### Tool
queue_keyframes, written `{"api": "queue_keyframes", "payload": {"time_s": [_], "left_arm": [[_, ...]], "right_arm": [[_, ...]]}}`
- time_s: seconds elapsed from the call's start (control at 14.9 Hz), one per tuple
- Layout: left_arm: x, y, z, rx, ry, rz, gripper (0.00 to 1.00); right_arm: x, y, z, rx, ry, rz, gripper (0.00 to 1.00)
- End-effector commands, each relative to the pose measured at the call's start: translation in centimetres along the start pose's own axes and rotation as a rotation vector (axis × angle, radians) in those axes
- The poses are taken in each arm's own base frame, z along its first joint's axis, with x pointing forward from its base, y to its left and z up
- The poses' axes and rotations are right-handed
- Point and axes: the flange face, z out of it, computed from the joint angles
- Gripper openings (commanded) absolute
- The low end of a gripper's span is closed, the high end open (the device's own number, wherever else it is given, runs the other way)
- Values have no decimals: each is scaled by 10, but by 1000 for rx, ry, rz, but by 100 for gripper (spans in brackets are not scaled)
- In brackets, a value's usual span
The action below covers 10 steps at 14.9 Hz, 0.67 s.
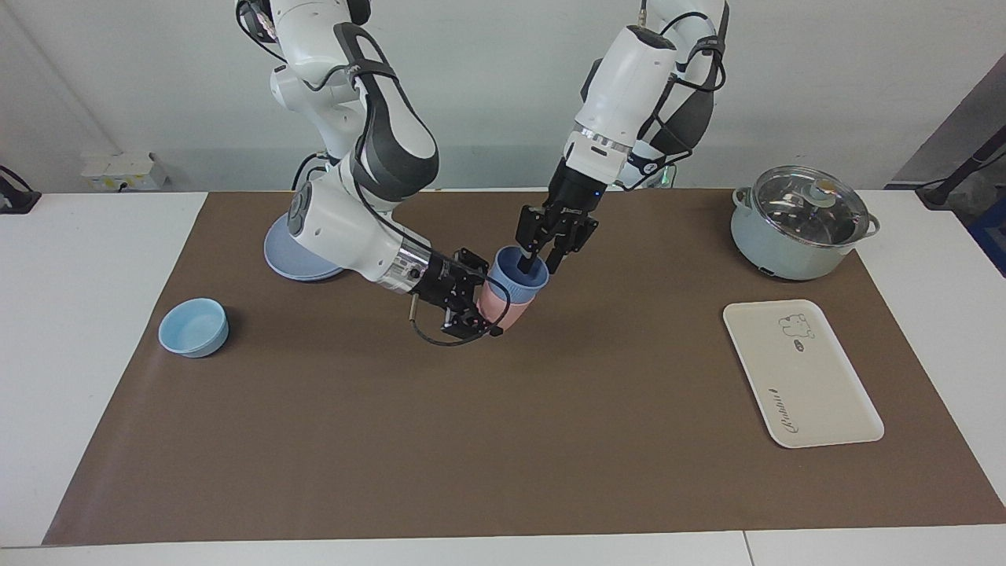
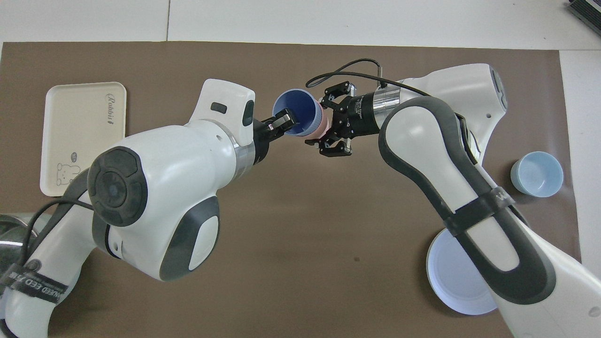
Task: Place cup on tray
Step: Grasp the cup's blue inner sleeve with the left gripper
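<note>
The periwinkle-blue cup [image 1: 515, 277] [image 2: 295, 111] sits nested inside a pink cup [image 1: 503, 312] [image 2: 322, 126]. The pair is tilted and held high over the middle of the brown mat. My left gripper [image 1: 539, 263] [image 2: 286, 122] is closing on the blue cup's rim, with one finger inside it. My right gripper [image 1: 474, 312] [image 2: 331, 124] is shut around the pink cup from the side. The cream-white tray [image 1: 802, 385] [image 2: 80, 131], with its bear drawing and script lettering, lies bare toward the left arm's end of the table.
A lidded pale-green pot [image 1: 802, 224] stands nearer to the robots than the tray. A round blue plate [image 1: 295, 263] [image 2: 450, 277] lies by the right arm's base. A squat light-blue bowl [image 1: 194, 327] [image 2: 536, 173] sits toward the right arm's end.
</note>
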Motion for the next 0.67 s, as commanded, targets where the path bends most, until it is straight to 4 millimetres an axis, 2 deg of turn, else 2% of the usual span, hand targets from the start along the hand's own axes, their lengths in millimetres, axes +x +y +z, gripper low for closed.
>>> {"api": "queue_keyframes", "payload": {"time_s": [0.0,0.27,0.47,0.6], "left_arm": [[3,6,-1,-17,11,-16,0],[15,18,-12,-4,-5,-47,0],[21,31,-46,31,-42,-37,0],[32,29,-76,72,-64,-36,0]], "right_arm": [[-1,4,-4,18,-20,20,0],[-1,4,-5,12,-22,21,0],[1,2,-7,10,-30,29,0],[-1,1,-12,13,-69,52,0]]}}
